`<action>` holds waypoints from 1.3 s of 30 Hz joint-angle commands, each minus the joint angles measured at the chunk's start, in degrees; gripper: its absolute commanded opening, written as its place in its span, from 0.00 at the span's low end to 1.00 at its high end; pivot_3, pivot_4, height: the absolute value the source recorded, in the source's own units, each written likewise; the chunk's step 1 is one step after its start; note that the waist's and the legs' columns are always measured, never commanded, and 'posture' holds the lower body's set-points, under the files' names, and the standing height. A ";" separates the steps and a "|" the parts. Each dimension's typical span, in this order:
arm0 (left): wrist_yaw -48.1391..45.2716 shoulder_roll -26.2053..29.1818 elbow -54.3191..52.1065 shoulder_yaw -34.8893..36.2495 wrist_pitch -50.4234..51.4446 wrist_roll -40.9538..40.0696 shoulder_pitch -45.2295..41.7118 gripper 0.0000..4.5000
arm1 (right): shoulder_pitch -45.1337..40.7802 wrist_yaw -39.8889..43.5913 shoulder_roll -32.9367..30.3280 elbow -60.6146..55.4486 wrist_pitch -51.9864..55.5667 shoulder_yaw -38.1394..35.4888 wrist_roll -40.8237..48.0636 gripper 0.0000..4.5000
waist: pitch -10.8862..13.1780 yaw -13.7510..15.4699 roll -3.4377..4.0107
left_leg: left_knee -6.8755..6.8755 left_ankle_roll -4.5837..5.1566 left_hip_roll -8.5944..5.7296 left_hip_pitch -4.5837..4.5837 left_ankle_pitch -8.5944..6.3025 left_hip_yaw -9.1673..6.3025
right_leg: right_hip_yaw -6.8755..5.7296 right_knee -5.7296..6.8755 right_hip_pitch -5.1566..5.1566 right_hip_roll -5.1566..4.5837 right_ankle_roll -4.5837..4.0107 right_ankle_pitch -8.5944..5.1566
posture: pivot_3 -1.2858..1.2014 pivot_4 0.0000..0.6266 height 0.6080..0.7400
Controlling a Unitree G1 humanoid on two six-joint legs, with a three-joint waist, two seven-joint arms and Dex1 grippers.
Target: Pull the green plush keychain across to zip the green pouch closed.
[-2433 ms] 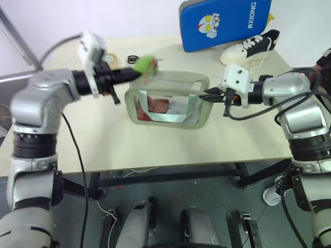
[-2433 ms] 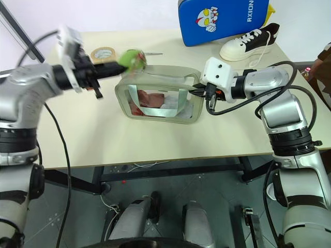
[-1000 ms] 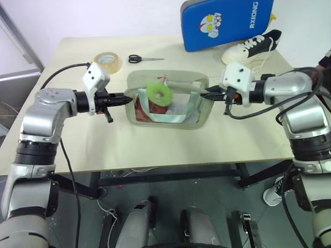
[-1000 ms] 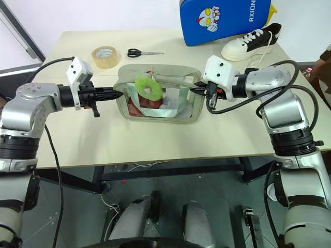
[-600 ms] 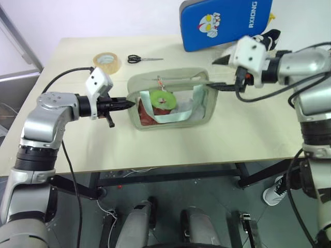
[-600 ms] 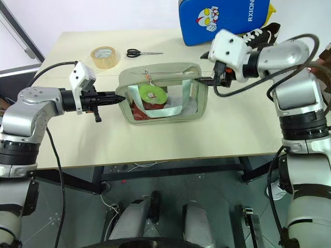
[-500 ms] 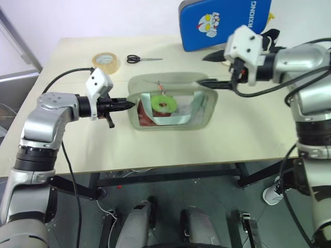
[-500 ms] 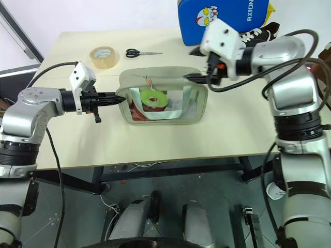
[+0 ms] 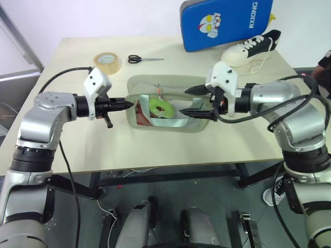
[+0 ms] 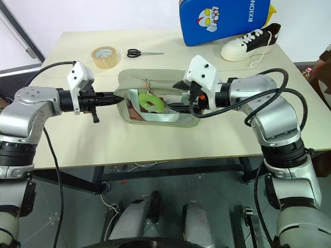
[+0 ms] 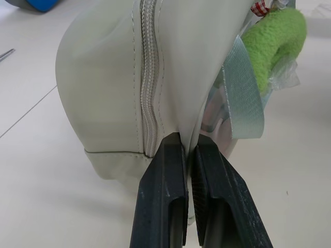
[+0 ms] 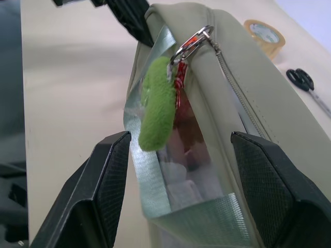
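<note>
We judge the zipping as part done. In the right wrist view the zipper on the pouch's top runs open from the metal ring and slider, which sit a little left of the pouch's middle, so the rest of the pull across to the right is left to do.

At centre left of the head view, our left gripper (image 9: 125, 104) is pinched tight on the left end of the green pouch (image 9: 170, 123); the left wrist view shows its two black fingers (image 11: 164, 191) nipping a fold of the pale fabric just beside the zipper seam. That anchor looks in place.

In the middle of the frame the pouch stands on the table (image 9: 155, 147), its clear window facing us with red things inside. The green plush keychain (image 9: 161, 109) hangs against that window from the ring at the zipper, a little left of the pouch's middle.

To the right of it, our right gripper (image 9: 190, 101) stands wide apart and holds nothing. One finger is over the pouch's top and the other in front of the window. In the right wrist view the keychain (image 12: 156, 111) lies between the spread fingers, nearer one of them and touching neither. We still have to close on the plush ring before pulling.
</note>
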 commanded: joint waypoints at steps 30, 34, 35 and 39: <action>1.68 -1.14 -1.76 1.16 -0.94 -0.70 -1.38 0.00 | -2.00 -10.53 7.41 1.75 4.35 3.29 1.61 0.01 | 0.00 0.05 -0.01 | 0.05 0.00 -0.01 0.00 0.00 0.00 | -0.01 0.00 0.01 0.02 0.02 0.01 | 0.52 0.24 1.00; 1.53 -1.23 -1.22 0.91 -1.21 -0.51 -1.66 0.00 | -3.77 -3.75 4.32 -4.16 11.30 -0.80 11.98 0.01 | 0.00 0.10 0.00 | 0.05 0.00 -0.01 -0.01 0.00 0.00 | -0.01 -0.02 0.00 0.01 0.02 0.01 | 0.52 0.24 1.00; 1.53 -1.28 -1.22 0.81 -1.27 -0.45 -1.67 0.00 | -5.45 -3.82 4.80 -3.62 13.34 -3.52 14.83 0.01 | 0.00 0.04 0.00 | 0.04 0.01 -0.01 -0.02 0.00 0.00 | -0.01 -0.02 -0.01 0.01 0.02 0.01 | 0.52 0.24 1.00; 1.51 -1.43 -1.30 0.58 -1.34 -0.37 -1.60 0.00 | -14.67 -11.64 9.15 7.21 20.20 -14.11 19.57 0.01 | 0.00 -0.19 0.01 | 0.02 0.01 0.00 0.08 0.00 0.00 | -0.01 0.01 0.04 0.01 0.00 0.00 | 0.52 0.24 1.00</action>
